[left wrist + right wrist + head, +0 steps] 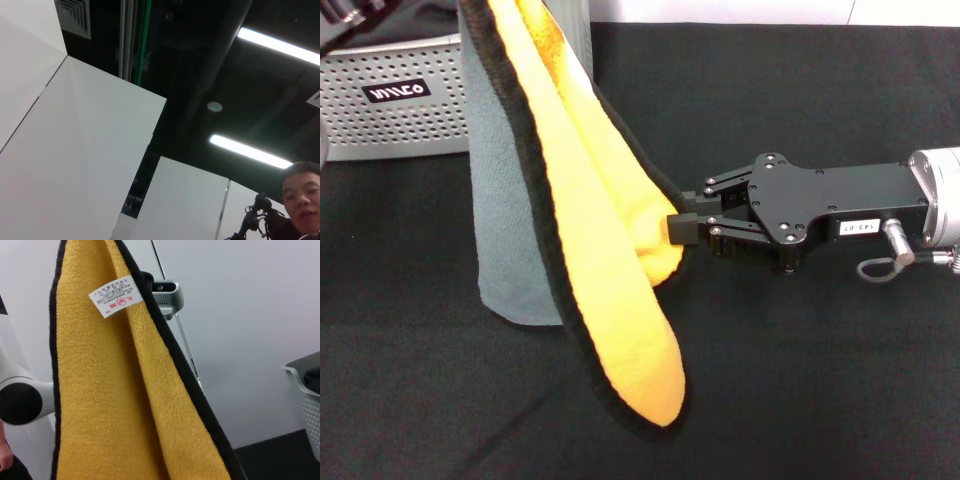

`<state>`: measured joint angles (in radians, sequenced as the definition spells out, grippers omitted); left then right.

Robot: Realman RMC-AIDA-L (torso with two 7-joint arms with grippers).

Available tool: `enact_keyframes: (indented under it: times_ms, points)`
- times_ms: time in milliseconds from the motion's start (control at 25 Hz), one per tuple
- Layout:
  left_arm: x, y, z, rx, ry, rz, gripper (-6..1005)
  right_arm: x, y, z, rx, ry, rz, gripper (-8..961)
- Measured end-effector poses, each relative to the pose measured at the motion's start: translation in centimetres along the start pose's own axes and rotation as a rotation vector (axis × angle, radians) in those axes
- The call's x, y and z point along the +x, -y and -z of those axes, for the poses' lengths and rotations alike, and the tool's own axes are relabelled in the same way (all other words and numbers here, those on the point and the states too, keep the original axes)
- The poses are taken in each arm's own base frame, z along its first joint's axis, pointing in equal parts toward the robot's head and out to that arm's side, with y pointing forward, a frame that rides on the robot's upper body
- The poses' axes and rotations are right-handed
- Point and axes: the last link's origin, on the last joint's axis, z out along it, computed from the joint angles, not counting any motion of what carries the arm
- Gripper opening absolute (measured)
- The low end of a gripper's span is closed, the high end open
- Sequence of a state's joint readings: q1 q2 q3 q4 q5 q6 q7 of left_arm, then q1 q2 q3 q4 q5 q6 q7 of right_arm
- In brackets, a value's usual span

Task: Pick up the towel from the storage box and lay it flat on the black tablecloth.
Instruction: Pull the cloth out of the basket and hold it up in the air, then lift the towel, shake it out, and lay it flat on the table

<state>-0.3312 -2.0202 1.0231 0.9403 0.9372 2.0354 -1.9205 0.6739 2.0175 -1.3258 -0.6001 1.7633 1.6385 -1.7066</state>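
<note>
My right gripper [682, 226] was closing on the black-trimmed edge of the one yellow-orange and grey towel [605, 260], which hung in front of my fingertips above the black tablecloth [800, 380]. A shallow pinch could've slipped. One perforated grey storage box [400, 95] sat well beyond; couldn't see my left gripper.

1. Black tablecloth [820, 400] spread over whole work surface, slightly textured.
2. Storage box [390, 100] sitting on it at far left: light grey, perforated, w/ black label.
</note>
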Motion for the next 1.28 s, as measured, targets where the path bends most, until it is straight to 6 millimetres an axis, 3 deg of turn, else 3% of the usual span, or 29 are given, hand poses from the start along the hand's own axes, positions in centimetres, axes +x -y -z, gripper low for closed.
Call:
enact_keyframes:
  times_ms: [120, 560, 800, 1000, 1280]
  points:
    - [0.0, 0.0, 0.0, 0.001, 0.000, -0.001, 44, 0.0, 0.0, 0.1, 0.003, -0.003, 0.007, 181]
    - [-0.2, 0.3, 0.7, 0.028, -0.009, 0.021, 44, -0.4, -0.1, 0.5, 0.007, -0.016, 0.049, 154]
    - [-1.0, 0.9, 2.2, 0.093, -0.002, 0.066, 44, -1.3, -0.3, 1.9, 0.082, -0.061, 0.062, 9]
    - [-2.0, 1.3, 3.9, 0.165, 0.057, 0.102, 44, -2.8, -1.2, 3.4, 0.133, -0.069, 0.085, 12]
    - [-3.6, 1.0, 5.7, 0.248, 0.169, 0.088, 44, -4.5, -3.9, 4.8, 0.174, -0.081, 0.118, 17]
